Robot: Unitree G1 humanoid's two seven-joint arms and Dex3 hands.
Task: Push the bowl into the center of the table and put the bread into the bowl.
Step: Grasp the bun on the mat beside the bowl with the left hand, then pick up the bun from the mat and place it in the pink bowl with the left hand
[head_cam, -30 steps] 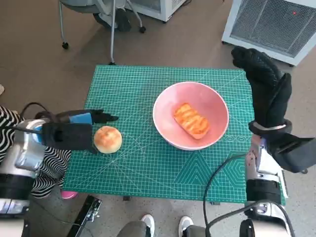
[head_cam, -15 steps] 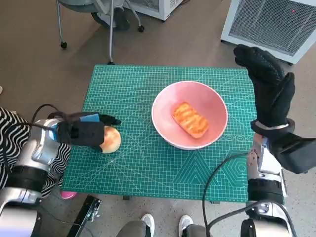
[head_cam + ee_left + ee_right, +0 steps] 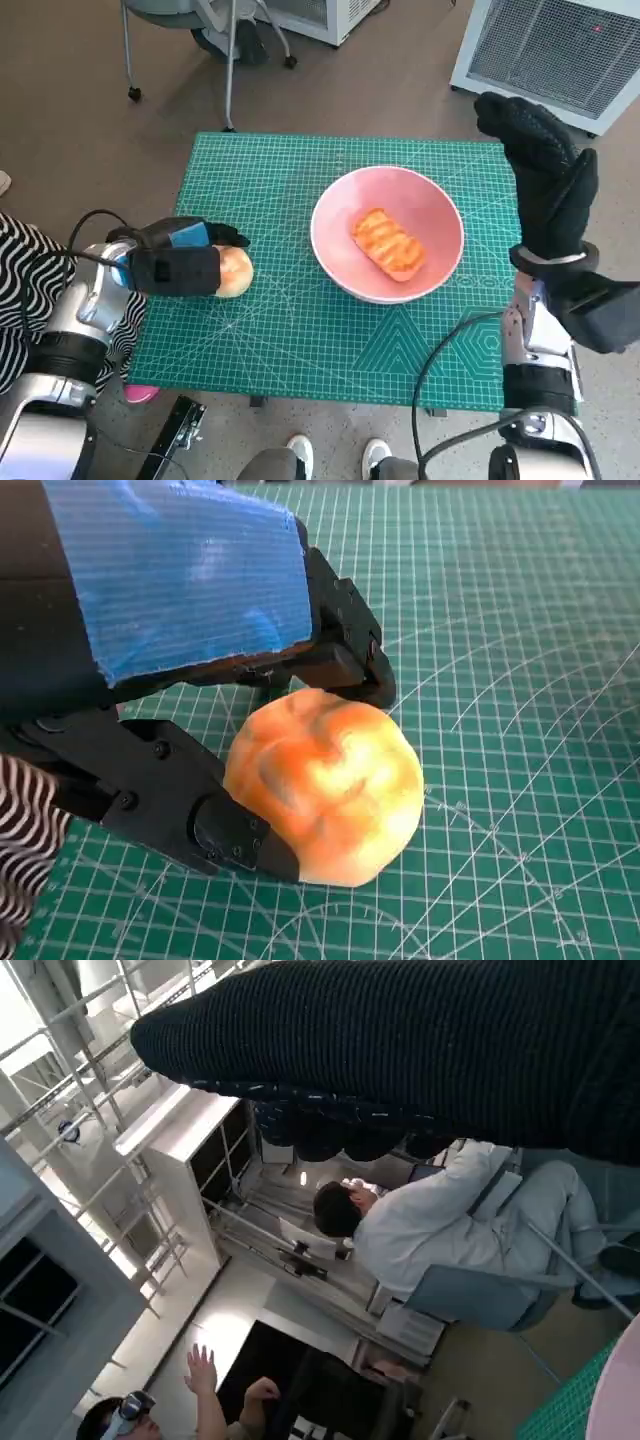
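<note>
Head view, from the bottom edge upward: toes of a person's pale shoes (image 3: 300, 452) at lower centre, just beyond the near edge of the green cutting mat (image 3: 300, 340) covering the table. Black-and-white striped cloth (image 3: 25, 290) at the left edge, beside the left forearm.

Slightly higher, at left centre of the frame: left hand (image 3: 180, 265), blue tape uppermost, wrapped round a round bun (image 3: 233, 272) resting on the mat near its left edge. Well apart from the bowl, with bare mat between.

Left wrist view, same grasp up close: left hand (image 3: 170, 580) with black fingers (image 3: 170, 800) pressed to one side of the golden round bun (image 3: 325, 785), another finger curled against its opposite side. Bun clamped between them, underside down on the mat (image 3: 520, 630).

Right of centre in the head view: pink bowl (image 3: 340, 262) on the mat, upright, with a piece of toasted bread (image 3: 387, 243) lying inside on its bottom.

Right side of the frame: right hand (image 3: 545, 180) raised above the mat's right edge, gloved fingers stretched out, thumb apart, holding nothing, touching nothing.

Right wrist view: right hand (image 3: 420, 1050) as a dark knitted band, and beyond it a seated person (image 3: 430, 1225) in a white top.

Farthest, along the top of the head view: wheeled chair legs (image 3: 228, 60) at upper left, a white grilled appliance (image 3: 560, 50) at upper right, both on the floor.
</note>
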